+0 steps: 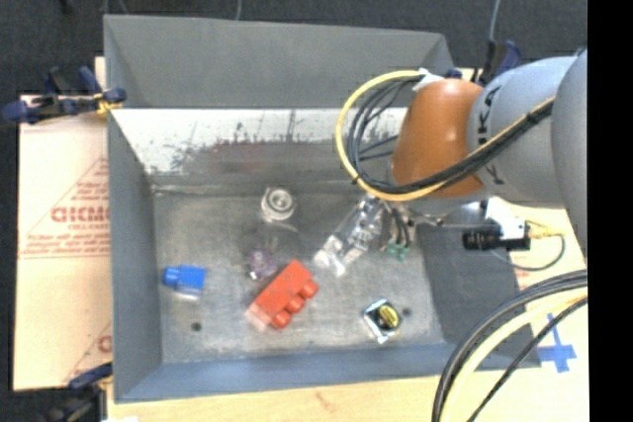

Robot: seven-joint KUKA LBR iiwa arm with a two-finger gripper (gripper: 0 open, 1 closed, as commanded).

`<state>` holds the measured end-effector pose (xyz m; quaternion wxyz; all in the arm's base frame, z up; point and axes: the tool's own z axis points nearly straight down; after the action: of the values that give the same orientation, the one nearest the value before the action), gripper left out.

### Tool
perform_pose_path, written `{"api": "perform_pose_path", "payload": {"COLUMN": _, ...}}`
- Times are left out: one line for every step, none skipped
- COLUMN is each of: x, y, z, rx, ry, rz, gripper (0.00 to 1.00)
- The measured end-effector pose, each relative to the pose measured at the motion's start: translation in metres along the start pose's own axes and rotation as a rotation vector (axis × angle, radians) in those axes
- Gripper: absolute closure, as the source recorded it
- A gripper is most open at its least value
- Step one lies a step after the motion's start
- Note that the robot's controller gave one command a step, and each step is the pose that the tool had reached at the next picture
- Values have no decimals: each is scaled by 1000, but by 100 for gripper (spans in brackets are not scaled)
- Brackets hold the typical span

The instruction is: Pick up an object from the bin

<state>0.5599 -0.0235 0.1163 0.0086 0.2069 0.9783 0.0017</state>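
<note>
Currently the hand (341,250) is seen right of the bin's (134,242) middle, near a red toy brick (284,295); whether it is open or closed cannot be told.

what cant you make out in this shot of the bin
- Camera view: the right back part of the bin floor is hidden under the arm's orange cover.
- Pale purplish thing beside the red brick: too small to name.
- Black-and-yellow thing, front right: too small to name.
- Tool: its tip blends into the floor, so contact is unclear.
</note>
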Motion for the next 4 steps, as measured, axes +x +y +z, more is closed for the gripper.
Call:
{"api": "perform_pose_path", "payload": {"x": 2, "y": 0, "z": 1, "rx": 1, "ry": 6, "rz": -2, "gripper": 0}}
{"api": "perform_pose_path", "payload": {"x": -1, "y": 0, "z": 0, "rx": 0, "ry": -2, "rz": -1, "gripper": 100}}
{"api": "perform_pose_path", "payload": {"x": 2, "y": 0, "z": 1, "rx": 1, "ry": 6, "rz": -3, "gripper": 0}}
{"api": "perform_pose_path", "payload": {"x": -1, "y": 0, "z": 0, "rx": 0, "ry": -4, "rz": -2, "gripper": 100}}
